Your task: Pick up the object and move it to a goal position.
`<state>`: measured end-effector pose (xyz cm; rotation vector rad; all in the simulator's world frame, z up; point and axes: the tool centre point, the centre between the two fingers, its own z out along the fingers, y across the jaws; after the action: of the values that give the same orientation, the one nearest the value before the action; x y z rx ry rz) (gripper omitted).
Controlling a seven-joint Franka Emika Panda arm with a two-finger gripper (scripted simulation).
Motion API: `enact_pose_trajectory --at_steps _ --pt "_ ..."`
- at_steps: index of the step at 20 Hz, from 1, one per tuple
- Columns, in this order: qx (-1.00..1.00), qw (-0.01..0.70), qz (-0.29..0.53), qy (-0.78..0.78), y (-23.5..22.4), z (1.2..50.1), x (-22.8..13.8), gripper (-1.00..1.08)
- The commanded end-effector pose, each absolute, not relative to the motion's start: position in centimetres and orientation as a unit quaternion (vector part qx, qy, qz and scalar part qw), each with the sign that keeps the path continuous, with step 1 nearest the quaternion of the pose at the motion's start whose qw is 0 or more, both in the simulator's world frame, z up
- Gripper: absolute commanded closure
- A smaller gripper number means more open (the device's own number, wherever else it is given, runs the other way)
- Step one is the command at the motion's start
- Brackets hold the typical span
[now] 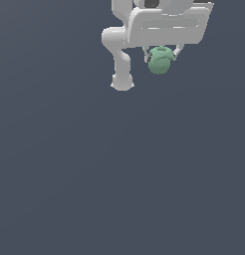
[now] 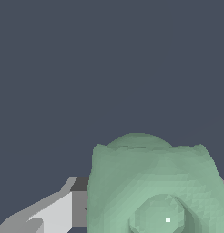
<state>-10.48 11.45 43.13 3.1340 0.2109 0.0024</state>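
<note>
The object (image 1: pixel 161 61) is a small mint-green lumpy blob. It hangs between the fingers of my white gripper (image 1: pixel 162 56) near the top of the exterior view, held well above the dark floor. In the wrist view the object (image 2: pixel 155 182) fills the near part of the picture, its ringed top facing the camera. One grey-white finger (image 2: pixel 54 211) presses against its side; the other finger is mostly hidden behind the blob. The gripper is shut on the object.
The arm's white base and lower link (image 1: pixel 122 67) stand on the exterior view's left of the gripper. A plain dark grey floor (image 1: pixel 119 174) spans the rest of both views. No goal marker shows.
</note>
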Motion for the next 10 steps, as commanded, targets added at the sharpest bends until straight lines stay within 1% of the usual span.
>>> enact_pose_trajectory --at_steps 1,5,10 --pt "0.998 0.0 0.0 0.067 11.7 44.5 -10.9 1.08" --pt "0.998 0.0 0.0 0.067 11.9 45.9 -11.2 1.08" --pt "0.998 0.0 0.0 0.067 12.0 46.4 -11.2 1.08"
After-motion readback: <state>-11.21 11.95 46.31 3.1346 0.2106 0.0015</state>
